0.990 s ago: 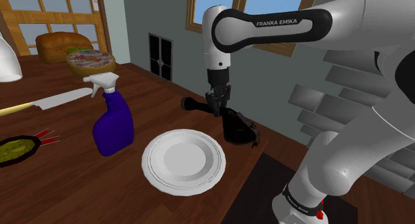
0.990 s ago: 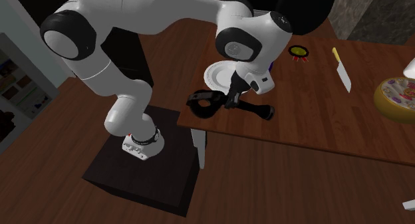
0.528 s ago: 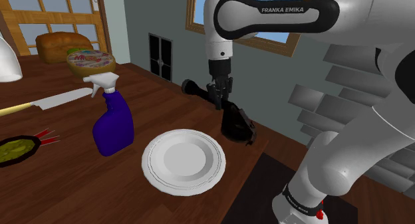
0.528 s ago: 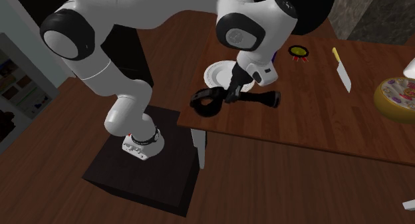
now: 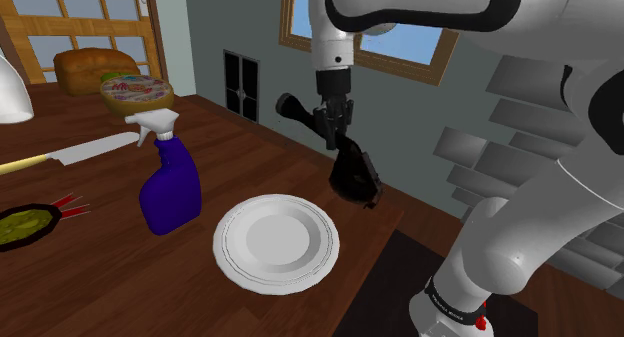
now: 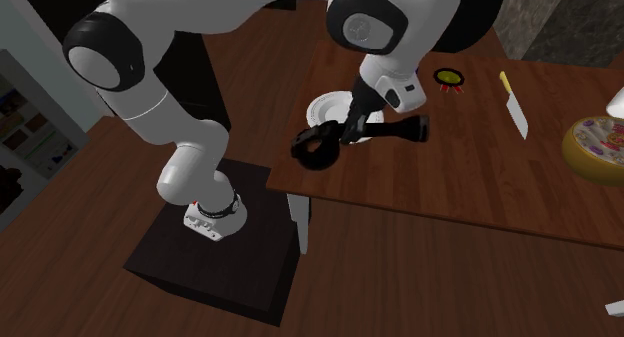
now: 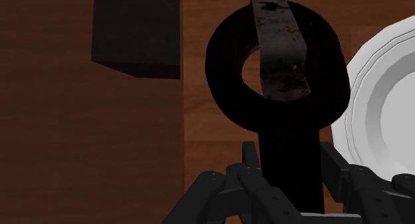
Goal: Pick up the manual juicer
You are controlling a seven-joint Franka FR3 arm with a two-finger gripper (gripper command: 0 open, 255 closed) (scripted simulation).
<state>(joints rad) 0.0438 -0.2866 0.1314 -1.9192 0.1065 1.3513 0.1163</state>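
The manual juicer (image 5: pixel 352 173) is a black, long-handled tool. The wrist view shows its head as a thick ring (image 7: pixel 276 63) crossed by a worn, speckled strap, with a flat bar handle running back from it. It looks rigid throughout and probably fairly heavy, with most of the weight in the ring end, and nothing about it suggests it is fragile. It sits slanted in the shoulder view, head low and the knobbed handle tip high. It appears to be clear of the counter (image 5: pixel 100 275), hanging near the counter's edge by the stand (image 6: pixel 215 240). The end effector (image 5: pixel 333 125) is clamped on the handle bar partway along, one black finger on either side of it in the wrist view (image 7: pixel 287 157). That is the sensible place to hold it, since the ring is too wide to span. Because the head hangs well out from the fingers, though, I would expect the smooth bar to want to pivot or slide in the grip, so a firm squeeze and a spot closer to the ring would steady it. Just beside the head lies a white plate (image 5: pixel 276 243), and further along the counter a blue spray bottle (image 5: pixel 170 190) stands upright, well apart from the juicer.
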